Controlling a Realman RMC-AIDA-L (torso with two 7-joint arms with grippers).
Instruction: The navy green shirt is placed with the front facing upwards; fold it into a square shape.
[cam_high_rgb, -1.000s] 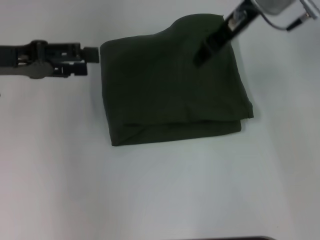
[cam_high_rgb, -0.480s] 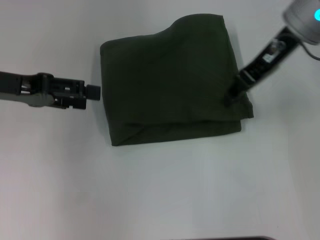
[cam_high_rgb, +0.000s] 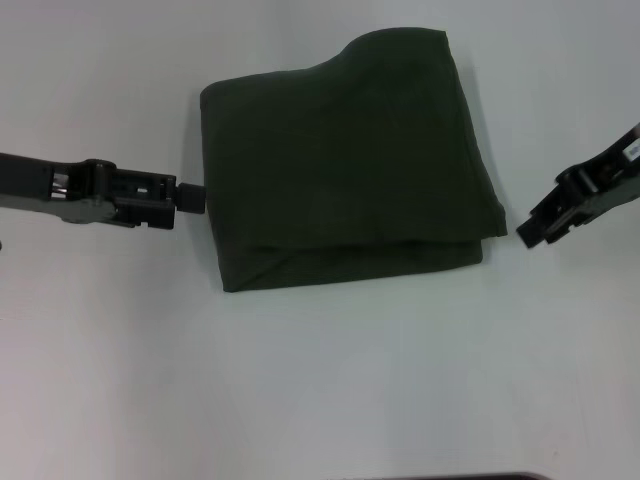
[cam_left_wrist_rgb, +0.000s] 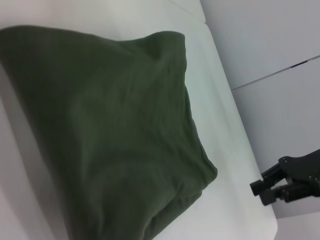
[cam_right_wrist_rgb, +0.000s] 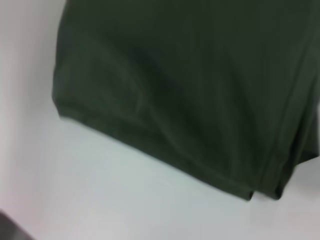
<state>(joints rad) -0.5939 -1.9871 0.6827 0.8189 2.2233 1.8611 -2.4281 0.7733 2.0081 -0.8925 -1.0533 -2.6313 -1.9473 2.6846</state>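
Left tool (cam_high_rgb: 192, 197): positioned at the middle left of the head frame, arm entering horizontally from the left edge. Its tip sits just beside the left edge of the navy green shirt (cam_high_rgb: 345, 160); contact cannot be confirmed. Whether its fingers are apart or together cannot be told from any view.

Right tool (cam_high_rgb: 535, 228): positioned at the right edge of the head frame, at mid height, arm running up and out of frame to the right. It stands clear of the shirt's lower right corner, with a strip of bare desk (cam_high_rgb: 320, 380) between them. It also appears in the lower right of the left wrist frame (cam_left_wrist_rgb: 262, 190), apart from the shirt (cam_left_wrist_rgb: 110, 135). Finger state cannot be determined. It holds nothing.

Shirt: lies on the white desk in the upper centre of the head frame, folded into a compact, roughly square bundle. Plain dark green cloth faces up; no lettering shows. The upper right corner bulges upward and the top edge is uneven. Along the bottom edge a lower layer protrudes slightly beyond the upper layer. The right wrist frame shows the shirt (cam_right_wrist_rgb: 200, 85) with stacked hem edges at one corner, resting on the desk (cam_right_wrist_rgb: 100, 200).
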